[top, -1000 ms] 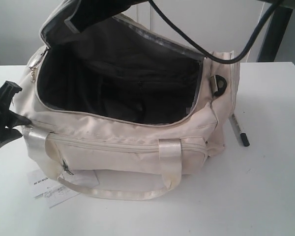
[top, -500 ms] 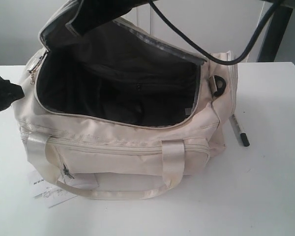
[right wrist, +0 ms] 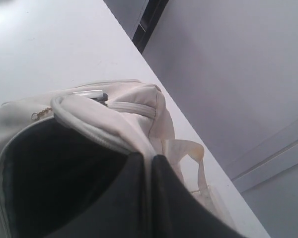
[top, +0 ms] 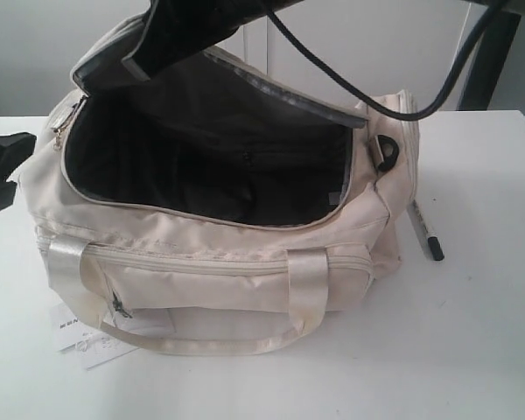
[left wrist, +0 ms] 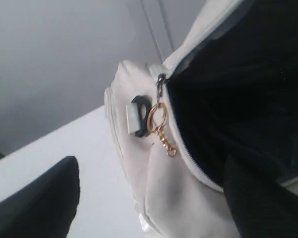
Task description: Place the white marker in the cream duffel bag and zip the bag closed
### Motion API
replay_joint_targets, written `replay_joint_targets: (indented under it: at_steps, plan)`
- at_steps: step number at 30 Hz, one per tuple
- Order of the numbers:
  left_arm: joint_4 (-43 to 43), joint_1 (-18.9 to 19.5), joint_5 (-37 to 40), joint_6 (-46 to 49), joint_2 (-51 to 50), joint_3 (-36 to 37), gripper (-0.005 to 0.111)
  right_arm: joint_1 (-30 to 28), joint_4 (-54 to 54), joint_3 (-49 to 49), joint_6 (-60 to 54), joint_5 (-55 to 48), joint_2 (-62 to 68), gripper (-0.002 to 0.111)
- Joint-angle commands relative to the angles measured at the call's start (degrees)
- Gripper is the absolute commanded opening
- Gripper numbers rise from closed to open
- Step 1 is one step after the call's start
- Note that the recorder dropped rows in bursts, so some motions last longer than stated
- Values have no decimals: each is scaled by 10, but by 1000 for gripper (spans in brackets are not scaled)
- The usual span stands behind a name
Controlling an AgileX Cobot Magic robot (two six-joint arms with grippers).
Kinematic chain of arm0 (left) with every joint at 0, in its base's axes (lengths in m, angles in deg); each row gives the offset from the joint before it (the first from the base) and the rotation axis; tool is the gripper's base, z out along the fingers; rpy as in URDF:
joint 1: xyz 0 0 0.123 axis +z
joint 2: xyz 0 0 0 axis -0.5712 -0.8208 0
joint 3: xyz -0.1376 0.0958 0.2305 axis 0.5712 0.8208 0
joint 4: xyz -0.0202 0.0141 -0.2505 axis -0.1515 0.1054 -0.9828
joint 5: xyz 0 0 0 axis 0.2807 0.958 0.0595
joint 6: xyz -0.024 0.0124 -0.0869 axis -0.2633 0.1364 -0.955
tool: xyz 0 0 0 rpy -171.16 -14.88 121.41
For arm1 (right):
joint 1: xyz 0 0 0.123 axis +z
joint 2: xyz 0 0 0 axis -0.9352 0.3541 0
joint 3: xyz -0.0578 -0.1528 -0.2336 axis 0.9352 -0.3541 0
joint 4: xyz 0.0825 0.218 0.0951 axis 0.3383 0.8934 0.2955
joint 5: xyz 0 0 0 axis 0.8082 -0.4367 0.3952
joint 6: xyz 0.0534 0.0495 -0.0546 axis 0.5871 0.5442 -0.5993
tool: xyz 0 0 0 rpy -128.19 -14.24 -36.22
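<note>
The cream duffel bag (top: 219,262) stands on the white table with its top wide open and its dark lining showing. My right gripper (top: 171,35) is shut on the bag's top flap and holds it up; a thin strip of cream fabric is pinched between its fingers (right wrist: 148,163). Left of the bag, my left gripper (top: 0,171) is open and apart from it, its jaws standing either side of the bag's end (left wrist: 149,208). The zipper pull with its gold charm (left wrist: 161,130) hangs at that end. The white marker (top: 424,232) lies on the table just right of the bag.
A white paper tag (top: 83,337) sticks out from under the bag's front left corner. A black cable (top: 367,92) loops over the bag's right end, by a black D-ring (top: 387,150). A dark post (top: 486,61) stands at the back right.
My left gripper has opened, let go of the bag's left end and drawn back to the left. The bag's left end has settled and the flap has sunk slightly.
</note>
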Motion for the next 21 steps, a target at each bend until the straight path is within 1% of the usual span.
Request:
replay_joint_targets:
  at_steps: [1,2,3,5,7,12,16,21]
  plan:
    - [125,-40,-67,-1,4,-4,81,-1,0,0,-1,2,6,0]
    - [162,-47,-93,-5,3,-4,81,-1,0,0,-1,2,6,0]
    - [176,-51,-113,-5,0,-4,81,-1,0,0,-1,2,6,0]
    - [190,-51,-157,-14,-13,-4,81,-1,0,0,-1,2,6,0]
    - [196,-51,-181,-30,-29,-7,81,-1,0,0,-1,2,6,0]
    - [249,-51,-184,-101,-85,-45,78,-1,0,0,-1,2,6,0]
    - [253,-51,-205,-111,-133,-82,77,-1,0,0,-1,2,6,0]
    - [267,-51,-205,-114,-189,-118,77,-1,0,0,-1,2,6,0]
